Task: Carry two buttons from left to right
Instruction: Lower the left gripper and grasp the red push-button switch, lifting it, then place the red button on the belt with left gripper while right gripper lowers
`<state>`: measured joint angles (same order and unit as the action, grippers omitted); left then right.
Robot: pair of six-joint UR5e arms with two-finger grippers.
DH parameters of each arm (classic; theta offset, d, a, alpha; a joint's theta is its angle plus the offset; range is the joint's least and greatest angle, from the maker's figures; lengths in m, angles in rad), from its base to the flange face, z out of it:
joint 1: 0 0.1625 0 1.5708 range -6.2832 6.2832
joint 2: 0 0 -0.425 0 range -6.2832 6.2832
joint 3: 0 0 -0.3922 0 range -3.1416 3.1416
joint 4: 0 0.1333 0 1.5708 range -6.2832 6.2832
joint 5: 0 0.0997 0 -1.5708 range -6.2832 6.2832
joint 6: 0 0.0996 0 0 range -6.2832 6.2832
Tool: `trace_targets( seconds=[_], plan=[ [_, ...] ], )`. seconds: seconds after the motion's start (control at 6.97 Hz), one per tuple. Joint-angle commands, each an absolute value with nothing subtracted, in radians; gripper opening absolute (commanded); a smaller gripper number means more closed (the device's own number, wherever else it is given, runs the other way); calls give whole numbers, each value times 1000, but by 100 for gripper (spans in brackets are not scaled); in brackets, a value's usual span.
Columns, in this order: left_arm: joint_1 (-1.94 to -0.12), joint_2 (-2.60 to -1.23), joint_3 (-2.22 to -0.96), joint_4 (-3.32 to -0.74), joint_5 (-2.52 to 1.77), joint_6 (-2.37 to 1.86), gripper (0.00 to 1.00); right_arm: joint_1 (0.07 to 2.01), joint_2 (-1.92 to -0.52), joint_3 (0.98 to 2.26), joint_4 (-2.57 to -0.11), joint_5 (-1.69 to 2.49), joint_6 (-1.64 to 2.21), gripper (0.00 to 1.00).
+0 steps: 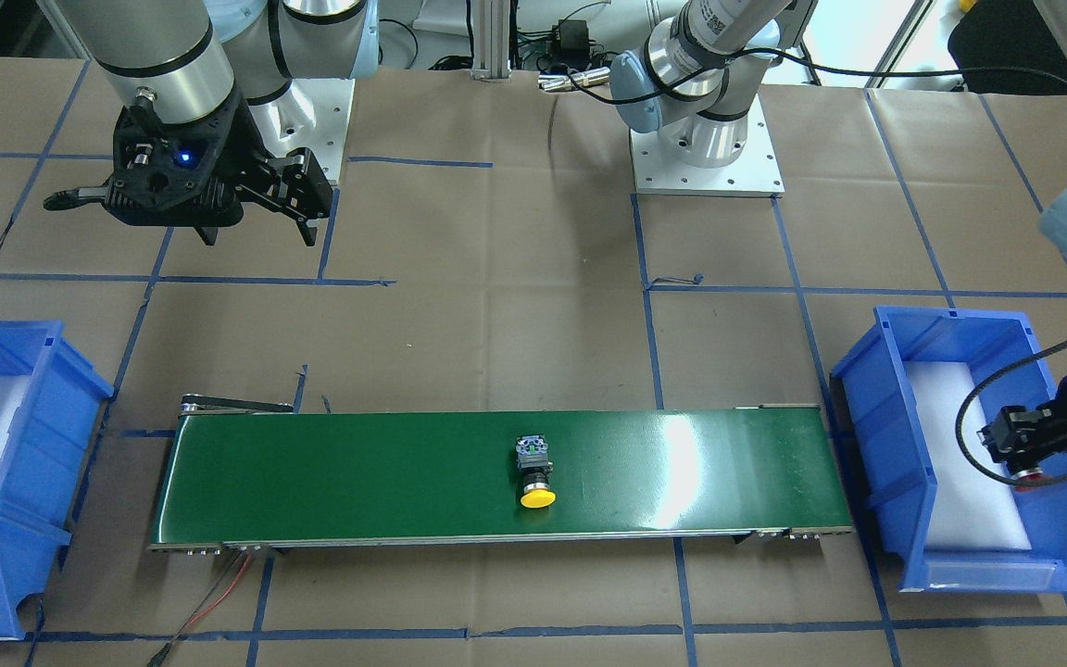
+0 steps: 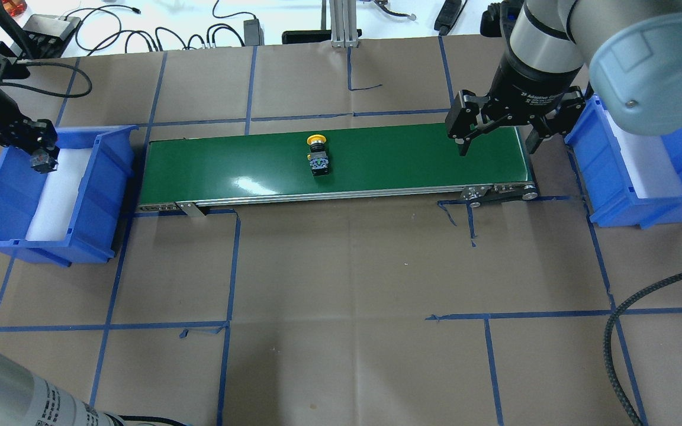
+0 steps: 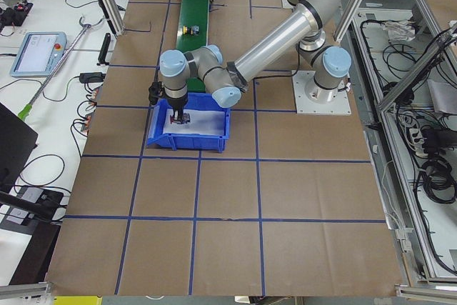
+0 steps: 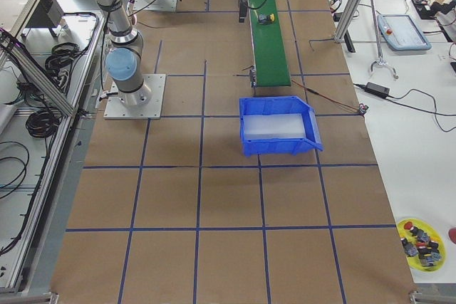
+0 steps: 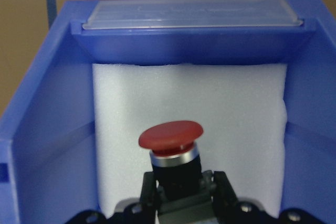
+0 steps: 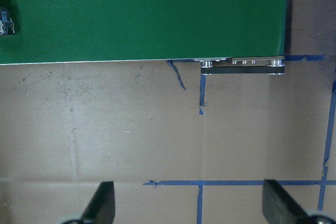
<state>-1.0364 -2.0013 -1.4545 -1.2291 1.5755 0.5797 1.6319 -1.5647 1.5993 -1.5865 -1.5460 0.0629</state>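
Left gripper (image 5: 178, 184) pinching red button (image 5: 170, 136) inside blue bin (image 5: 47, 145); right gripper (image 2: 498, 145), fingers (image 6: 102, 203) spread; yellow button (image 1: 534, 472) mid-belt (image 1: 357, 472).

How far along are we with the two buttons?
Done: nothing delivered; the right bin holds only foam. In hand: yellow button lies midway along the belt; left gripper is shut on the red button inside the left bin. Left: both must reach the right bin; right gripper hangs open near the belt's end.

Button (image 1: 535, 472) on belt (image 1: 357, 477), roughly midway
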Motion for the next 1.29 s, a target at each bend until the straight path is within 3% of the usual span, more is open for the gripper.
trace_targets(
  seconds=[0.0, 0.57, 1.15],
  plan=[
    [-1051, -1988, -1260, -1489, 1580, 581, 0, 1632, -1563, 1600, -1589, -1546, 63, 100],
    [-1269, -1985, -1242, -1493, 1583, 403, 0, 1632, -1552, 1606, -1592, -1549, 52, 100],
    [-1494, -1960, -1351, -1485, 1582, 265, 0, 1634, -1500, 1620, -1693, -1554, 64, 100]
  ],
)
